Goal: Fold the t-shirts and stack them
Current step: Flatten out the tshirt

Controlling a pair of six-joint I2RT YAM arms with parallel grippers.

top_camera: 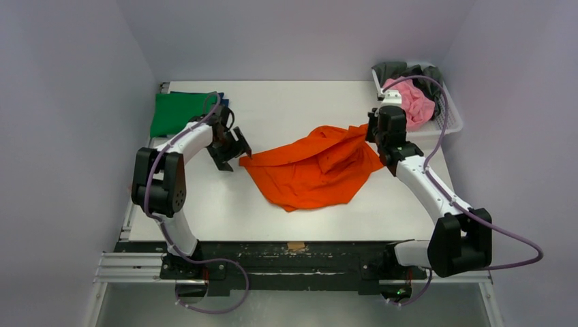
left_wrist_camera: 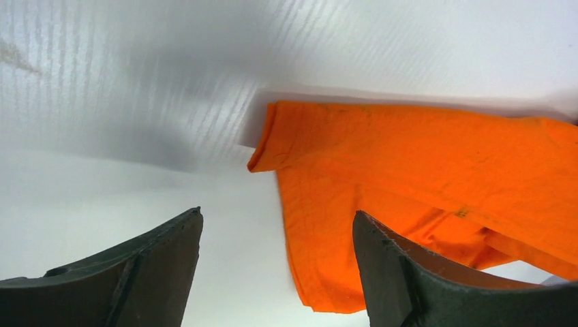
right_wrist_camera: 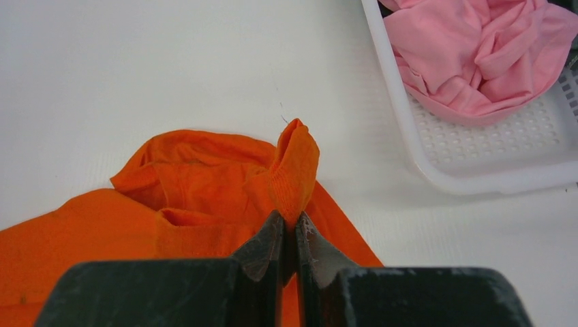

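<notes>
Right end effector [right_wrist_camera: 289, 228] pinching orange t-shirt [top_camera: 310, 170] edge, near basket [top_camera: 451, 127]. Left end effector [left_wrist_camera: 276, 228] spread, over open bench [top_camera: 293, 109] beside sleeve. Green t-shirt [top_camera: 174, 112] partly behind arm.

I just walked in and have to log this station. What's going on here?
The right gripper is shut on a fold of the orange t-shirt, which lies crumpled in the middle of the table. The left gripper is open and empty, near the shirt's left edge. A folded green t-shirt sits at the far left corner; a pink t-shirt and a dark grey t-shirt are bunched in the white mesh basket.
</notes>
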